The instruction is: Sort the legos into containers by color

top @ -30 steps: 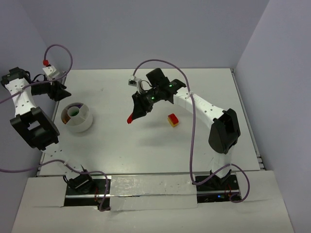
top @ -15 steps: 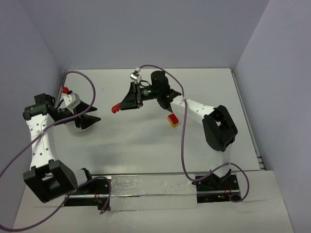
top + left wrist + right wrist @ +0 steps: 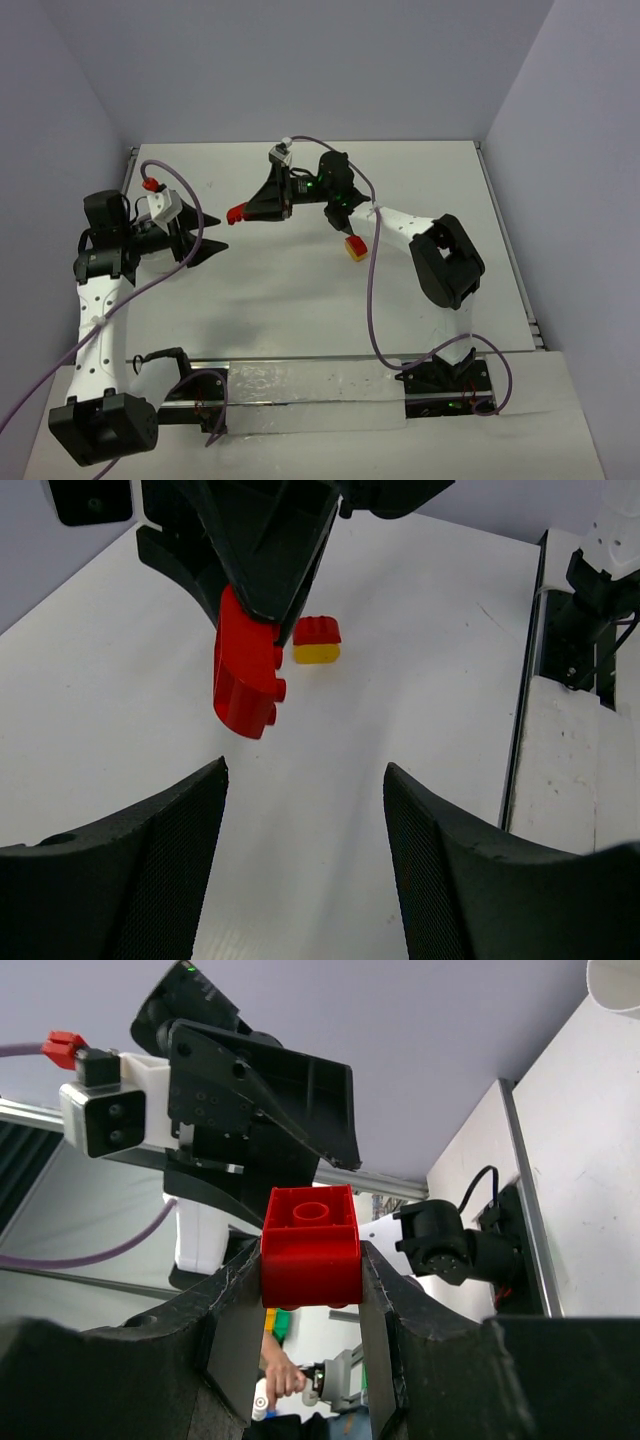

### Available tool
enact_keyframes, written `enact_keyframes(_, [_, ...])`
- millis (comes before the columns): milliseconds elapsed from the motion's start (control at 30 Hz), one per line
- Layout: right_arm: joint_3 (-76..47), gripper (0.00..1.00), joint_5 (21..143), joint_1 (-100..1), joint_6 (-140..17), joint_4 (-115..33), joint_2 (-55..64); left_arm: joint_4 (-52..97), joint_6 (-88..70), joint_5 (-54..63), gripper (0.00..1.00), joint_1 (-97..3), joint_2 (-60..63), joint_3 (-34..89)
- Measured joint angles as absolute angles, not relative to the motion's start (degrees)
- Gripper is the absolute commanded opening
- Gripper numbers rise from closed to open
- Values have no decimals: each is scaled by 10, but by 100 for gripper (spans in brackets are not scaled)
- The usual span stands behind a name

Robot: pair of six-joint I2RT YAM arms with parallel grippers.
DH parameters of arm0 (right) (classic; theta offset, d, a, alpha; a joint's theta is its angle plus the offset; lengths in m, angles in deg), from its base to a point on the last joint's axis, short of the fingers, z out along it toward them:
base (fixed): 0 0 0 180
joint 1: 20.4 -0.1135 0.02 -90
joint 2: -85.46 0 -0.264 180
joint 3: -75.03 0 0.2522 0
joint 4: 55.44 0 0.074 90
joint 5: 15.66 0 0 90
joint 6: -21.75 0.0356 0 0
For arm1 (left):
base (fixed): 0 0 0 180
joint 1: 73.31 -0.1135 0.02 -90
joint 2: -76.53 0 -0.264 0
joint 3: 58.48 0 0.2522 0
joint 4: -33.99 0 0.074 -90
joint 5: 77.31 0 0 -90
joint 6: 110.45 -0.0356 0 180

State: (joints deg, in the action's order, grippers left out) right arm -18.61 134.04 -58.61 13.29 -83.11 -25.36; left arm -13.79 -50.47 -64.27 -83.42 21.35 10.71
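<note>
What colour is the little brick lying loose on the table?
The brick is half red, half yellow, clearest in the left wrist view.

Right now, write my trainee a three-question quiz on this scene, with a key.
1. True or false: the right gripper is shut on the red brick.
2. Where is the red-and-yellow brick? A: lying on the table. B: hanging in the air. C: stacked on the red brick.
3. Fill in the gap: the left gripper is ____, with nothing between its fingers.
Key: 1 true; 2 A; 3 open.
</note>
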Motion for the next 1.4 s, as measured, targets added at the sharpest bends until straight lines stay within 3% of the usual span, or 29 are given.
enact_keyframes(367, [-170, 0, 1343, -587, 168, -868, -254, 1, -383, -603, 67, -772, 213, 104])
enact_keyframes(467, [-170, 0, 1343, -589, 174, -877, -254, 30, -358, -588, 62, -759, 212, 97])
enact_keyframes(600, [-170, 0, 1348, -591, 180, -882, -254, 55, -337, -563, 43, -748, 211, 94])
enact_keyframes(767, [-169, 0, 1345, -593, 195, -882, -254, 73, -326, -540, 0, -745, 209, 94])
enact_keyframes(833, [-168, 2, 1343, -592, 203, -879, -254, 77, -327, -525, 0, -747, 209, 96])
enact_keyframes(967, [-168, 39, 1343, -592, 207, -879, -254, 69, -327, -515, 0, -746, 214, 97])
enact_keyframes(1000, [-168, 57, 1343, -592, 207, -879, -254, 62, -330, -511, 0, -745, 217, 99])
enact_keyframes(1200, [-168, 99, 1348, -599, 201, -884, -254, -31, -362, -497, 0, -745, 230, 120])
enact_keyframes(1400, [-168, 100, 1338, -593, 126, -799, -242, -227, -492, -461, 0, -782, 204, 226])
